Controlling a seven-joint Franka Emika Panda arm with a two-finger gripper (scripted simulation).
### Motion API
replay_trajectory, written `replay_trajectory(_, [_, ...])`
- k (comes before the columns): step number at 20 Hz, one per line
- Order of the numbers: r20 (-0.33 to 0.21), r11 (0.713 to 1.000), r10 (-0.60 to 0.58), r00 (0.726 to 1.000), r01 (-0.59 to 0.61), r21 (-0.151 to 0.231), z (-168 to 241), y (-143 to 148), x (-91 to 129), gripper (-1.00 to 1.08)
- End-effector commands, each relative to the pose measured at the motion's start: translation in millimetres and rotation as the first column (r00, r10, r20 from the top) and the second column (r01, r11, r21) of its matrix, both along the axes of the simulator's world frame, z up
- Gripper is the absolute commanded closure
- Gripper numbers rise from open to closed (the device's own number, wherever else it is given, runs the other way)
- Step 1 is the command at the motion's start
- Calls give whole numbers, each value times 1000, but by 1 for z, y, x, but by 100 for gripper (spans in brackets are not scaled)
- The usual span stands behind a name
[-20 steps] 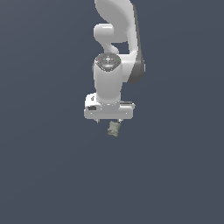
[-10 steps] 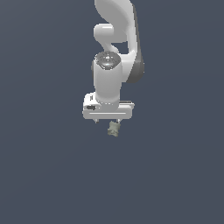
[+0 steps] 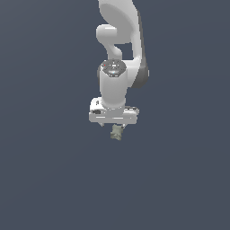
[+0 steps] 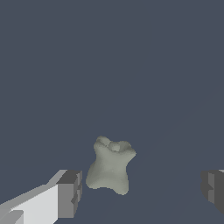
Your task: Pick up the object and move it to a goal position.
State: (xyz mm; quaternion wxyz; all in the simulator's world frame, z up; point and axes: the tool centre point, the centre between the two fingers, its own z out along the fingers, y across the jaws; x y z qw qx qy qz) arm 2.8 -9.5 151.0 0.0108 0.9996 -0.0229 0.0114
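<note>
The object [image 4: 110,166], a pale grey-green lump with a waisted middle and lobed ends, lies on a plain dark blue-grey surface [image 4: 109,65]. It sits between the gripper's [image 4: 142,188] two dark grey fingertips [image 4: 70,193], which stand spread wide apart, neither one touching it.

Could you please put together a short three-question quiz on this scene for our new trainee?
1. True or false: the pincer is shut on the object.
2. In the wrist view, the object lies: A) between the fingers, touching neither; B) beyond both fingertips; C) stuck to one finger.
3. In the exterior view, what shows just under the white gripper bar?

Key
1. False: the jaws stand wide apart.
2. A.
3. The pale grey-green object.
</note>
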Motion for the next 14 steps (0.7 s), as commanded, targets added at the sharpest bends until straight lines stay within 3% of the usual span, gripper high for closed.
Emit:
replay_trajectory(1, [-3, 999, -34, 999, 34, 5, -11, 5, -5, -92])
replay_trajectory(14, [-21, 979, -204, 979, 204, 22, -58, 27, -34, -92])
